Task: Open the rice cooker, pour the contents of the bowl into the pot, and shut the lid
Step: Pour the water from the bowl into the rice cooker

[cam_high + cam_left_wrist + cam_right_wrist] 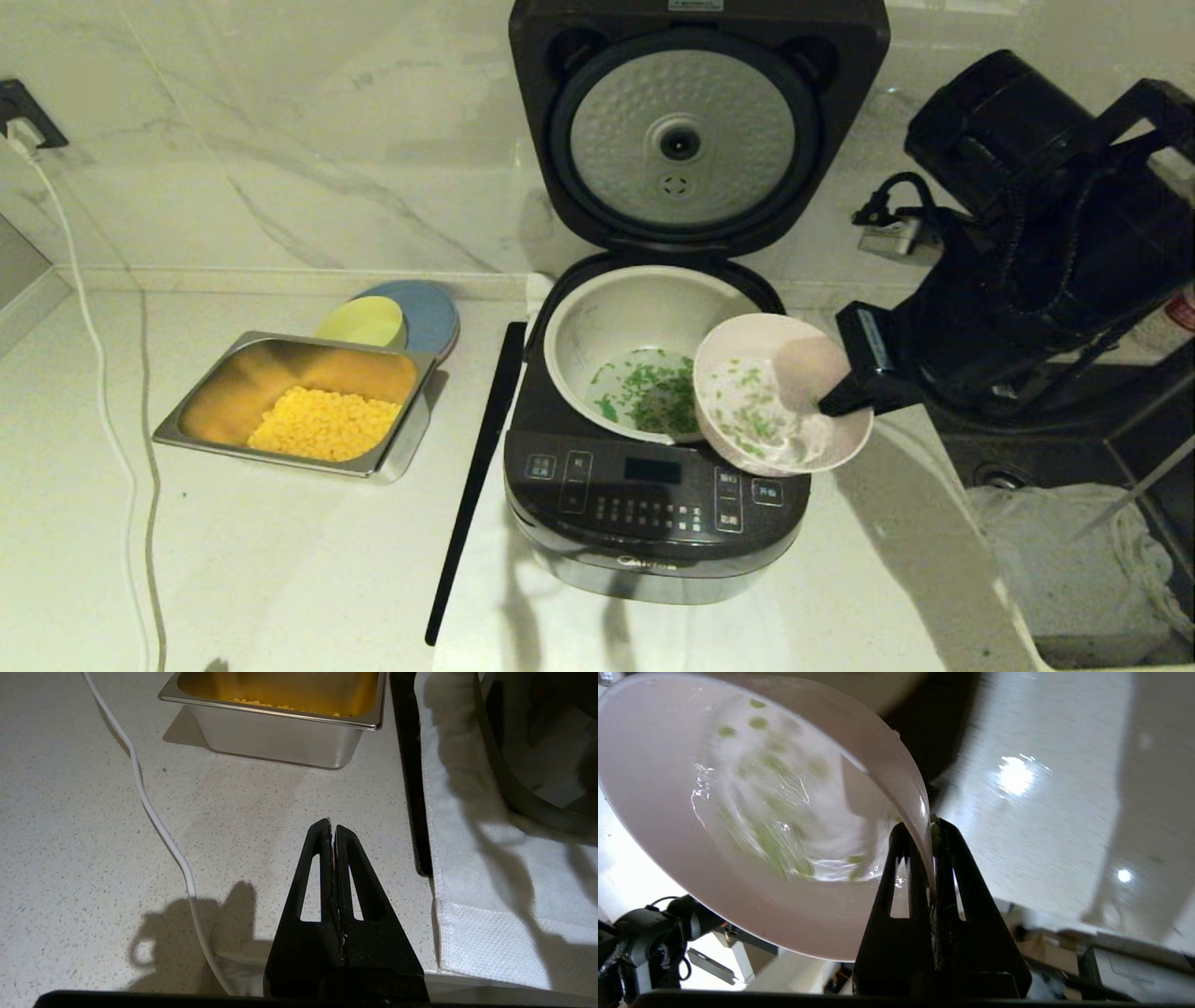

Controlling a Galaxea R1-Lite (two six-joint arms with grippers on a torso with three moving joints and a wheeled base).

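While the lid (686, 131) stands swung up against the back wall, its dimpled silver underside facing forward, the cooker (653, 504) sits on a white cloth (486, 896) on the tabletop (280, 560) with its button panel toward the robot. Inside it the cream pot (607, 327) is exposed, and a scatter of green bits (653, 392) lies on its bottom. Over the pot's right front rim the right claw (831, 401) holds the pink bowl (782, 392), tilted so that its opening faces left and toward the pot. In the right wrist view the two fingers (906, 868) are pressed together on the bowl's rim, one inside and one outside the wall. More green bits float in the liquid inside the bowl. Left of the cooker, a black strip (476, 467) lies along the cloth's edge. Farther left a steel tray (392, 457) holds yellow corn (322, 425) heaped at its near side, and behind the tray a yellow-green bowl (362, 322) rests on a blue plate (431, 313). A white cable (98, 392) runs from a wall socket down across the tabletop. The left claw (332, 828) hangs low over the bare tabletop near the cable, in front of the tray, with its fingers closed flat against each other and nothing between them.
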